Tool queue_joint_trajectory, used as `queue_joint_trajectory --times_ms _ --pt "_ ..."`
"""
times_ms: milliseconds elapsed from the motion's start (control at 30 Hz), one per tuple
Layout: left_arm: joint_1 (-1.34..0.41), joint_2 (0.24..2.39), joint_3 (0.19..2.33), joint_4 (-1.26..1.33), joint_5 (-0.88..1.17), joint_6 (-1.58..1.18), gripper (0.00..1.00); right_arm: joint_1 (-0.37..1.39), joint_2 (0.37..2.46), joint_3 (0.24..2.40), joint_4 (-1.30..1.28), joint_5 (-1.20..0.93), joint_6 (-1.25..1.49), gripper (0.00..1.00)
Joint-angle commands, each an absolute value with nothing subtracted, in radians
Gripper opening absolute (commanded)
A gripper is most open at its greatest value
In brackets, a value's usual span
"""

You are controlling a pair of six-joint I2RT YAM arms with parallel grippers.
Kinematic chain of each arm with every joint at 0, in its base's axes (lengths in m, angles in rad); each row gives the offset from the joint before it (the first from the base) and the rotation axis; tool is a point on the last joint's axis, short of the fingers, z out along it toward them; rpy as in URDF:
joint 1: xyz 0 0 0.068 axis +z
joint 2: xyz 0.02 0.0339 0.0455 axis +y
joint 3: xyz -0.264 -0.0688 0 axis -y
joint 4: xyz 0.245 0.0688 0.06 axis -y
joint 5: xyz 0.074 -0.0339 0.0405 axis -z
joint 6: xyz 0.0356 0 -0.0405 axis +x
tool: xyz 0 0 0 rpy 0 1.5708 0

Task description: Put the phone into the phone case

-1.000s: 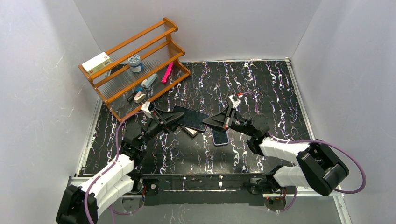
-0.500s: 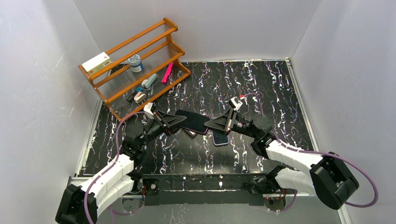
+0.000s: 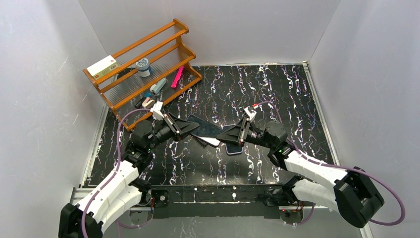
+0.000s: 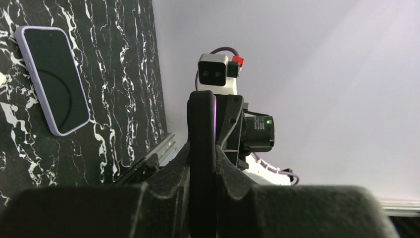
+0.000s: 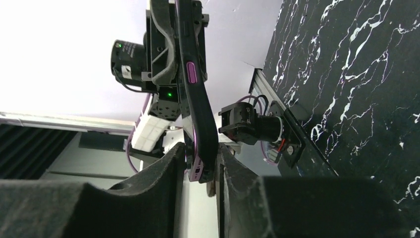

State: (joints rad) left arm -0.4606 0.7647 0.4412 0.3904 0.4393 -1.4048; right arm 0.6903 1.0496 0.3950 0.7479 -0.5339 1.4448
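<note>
Phone held aloft at frame centre, one end in each gripper.
Left gripper and right gripper both clamp it; another phone lies flat just below the right one. Risk: uneven pulls twist the phone loose, or an early release drops it beside the other phone.

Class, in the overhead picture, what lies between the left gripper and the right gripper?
The phone spans that gap, with the left gripper and right gripper each clamped on an end; the top view shows it.
</note>
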Motion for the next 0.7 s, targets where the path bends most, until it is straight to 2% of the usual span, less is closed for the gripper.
queue_joint_trajectory --times_ms 0,133,267,333,500,667 --pt "-0.459 0.787 0.509 0.325 0.516 -1.238 0.0 0.692 0.992 0.419 0.86 -0.562 1.345 0.39" --pt "-0.456 0.842 0.539 0.44 0.648 -1.239 0.0 0.686 0.939 0.438 0.8 -0.595 1.237 0.61" --pt "-0.456 0.886 0.584 0.506 0.788 -1.244 0.0 0.683 0.873 0.506 0.554 -0.587 1.07 0.82" --pt "-0.456 0.897 0.601 0.49 0.851 -1.216 0.0 0.678 0.854 0.543 0.444 -0.587 0.99 0.88" --pt "-0.456 0.909 0.626 0.415 0.932 -1.125 0.0 0.671 0.867 0.632 0.275 -0.651 0.862 0.91" --pt "-0.456 0.933 0.613 0.397 0.97 -1.09 0.0 0.671 0.972 0.713 0.238 -0.764 0.814 0.85"
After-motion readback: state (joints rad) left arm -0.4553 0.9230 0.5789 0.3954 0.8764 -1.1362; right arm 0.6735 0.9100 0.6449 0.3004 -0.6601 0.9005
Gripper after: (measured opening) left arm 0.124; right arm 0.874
